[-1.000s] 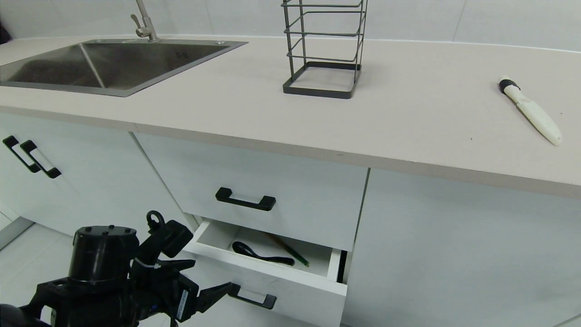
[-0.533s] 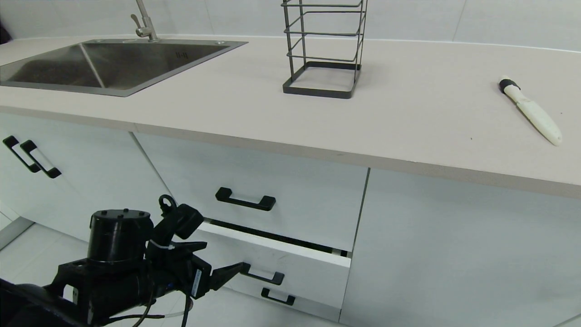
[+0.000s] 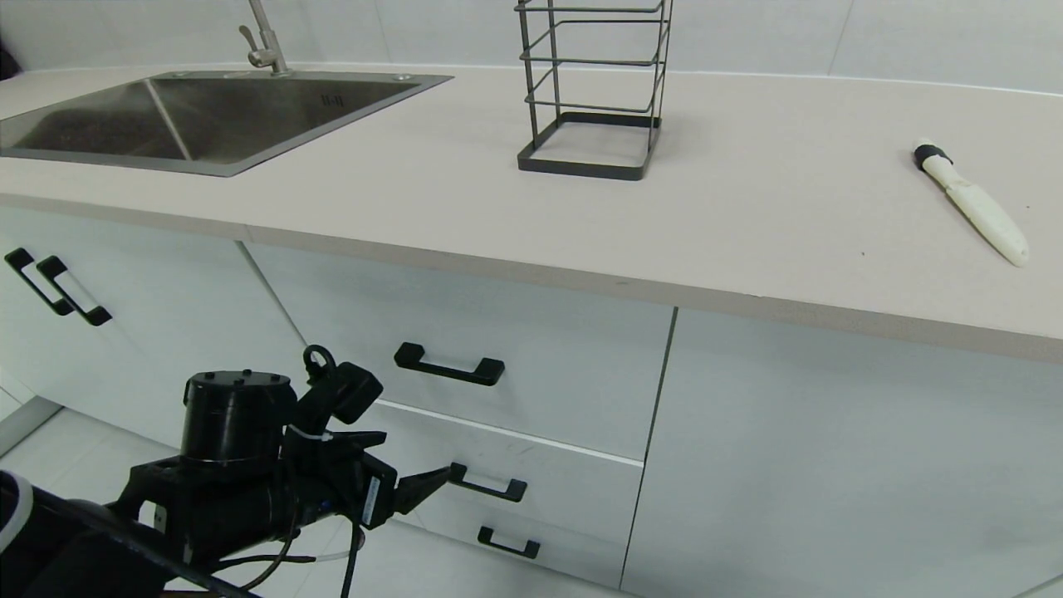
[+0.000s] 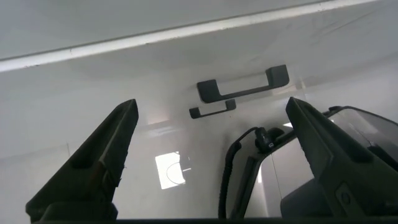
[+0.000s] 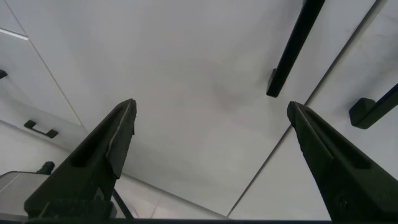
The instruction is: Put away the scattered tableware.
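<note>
Well, left hand (image 3: 432, 483) hangs released just beside the handle (image 3: 488, 488) of the shut drawer (image 3: 548, 465) — right hand (image 5: 211, 155) released too.

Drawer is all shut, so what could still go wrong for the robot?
1. The left end effector sits open right at the middle drawer's handle. If a finger catches it when backing off, the drawer front might get tugged open.
2. A white-handled utensil lies far off on the countertop. With the drawer shut, it may get left out.
</note>
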### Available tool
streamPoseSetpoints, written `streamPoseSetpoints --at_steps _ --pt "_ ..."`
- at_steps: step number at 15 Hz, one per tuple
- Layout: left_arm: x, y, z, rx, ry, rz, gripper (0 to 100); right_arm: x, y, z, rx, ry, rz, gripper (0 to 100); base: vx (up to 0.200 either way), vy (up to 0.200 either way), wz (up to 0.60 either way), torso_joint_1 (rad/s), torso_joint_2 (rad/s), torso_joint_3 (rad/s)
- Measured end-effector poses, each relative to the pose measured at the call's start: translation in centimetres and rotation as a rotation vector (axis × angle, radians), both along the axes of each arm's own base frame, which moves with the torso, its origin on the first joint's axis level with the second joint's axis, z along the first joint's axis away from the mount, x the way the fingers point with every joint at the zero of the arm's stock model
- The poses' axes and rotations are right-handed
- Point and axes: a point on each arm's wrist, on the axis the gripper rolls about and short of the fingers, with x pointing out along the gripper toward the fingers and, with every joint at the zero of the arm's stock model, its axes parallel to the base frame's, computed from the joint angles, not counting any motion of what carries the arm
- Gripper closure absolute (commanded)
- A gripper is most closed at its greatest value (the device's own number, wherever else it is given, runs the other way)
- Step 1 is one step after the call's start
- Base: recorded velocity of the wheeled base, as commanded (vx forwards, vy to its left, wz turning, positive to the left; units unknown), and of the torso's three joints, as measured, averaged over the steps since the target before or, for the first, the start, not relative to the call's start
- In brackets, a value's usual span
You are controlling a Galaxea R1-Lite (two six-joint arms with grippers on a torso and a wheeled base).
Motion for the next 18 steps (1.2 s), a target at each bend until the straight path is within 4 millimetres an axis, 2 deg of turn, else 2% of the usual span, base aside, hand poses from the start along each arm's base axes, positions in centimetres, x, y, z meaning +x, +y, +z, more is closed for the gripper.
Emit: streamPoseSetpoints --at_steps 3,6,10,13,18 --pt "-0.6 0.2 0.0 0.004 0.002 0.000 0 0.0 0.0 0.0 0.000 0.000 -0.001 0 0.000 0.000 0.00 0.000 0.00 0.000" --pt "-2.9 0.8 0.6 -0.003 -0.029 0.001 0 0.0 0.0 0.0 0.005 0.000 -0.002 0 0.000 0.000 0.00 0.000 0.00 0.000" --pt "-9.5 2.8 3.2 -0.036 -0.194 0.034 0 0.0 0.0 0.0 0.008 0.001 -0.004 0 0.000 0.000 0.00 0.000 0.00 0.000" --pt "-15.0 4.6 4.3 -0.064 -0.330 0.080 0 0.0 0.0 0.0 0.009 0.001 -0.005 0 0.000 0.000 0.00 0.000 0.00 0.000" --pt "-22.9 6.6 3.4 -0.073 -0.431 0.155 0 0.0 0.0 0.0 0.046 0.004 -0.008 0 0.000 0.000 0.00 0.000 0.00 0.000"
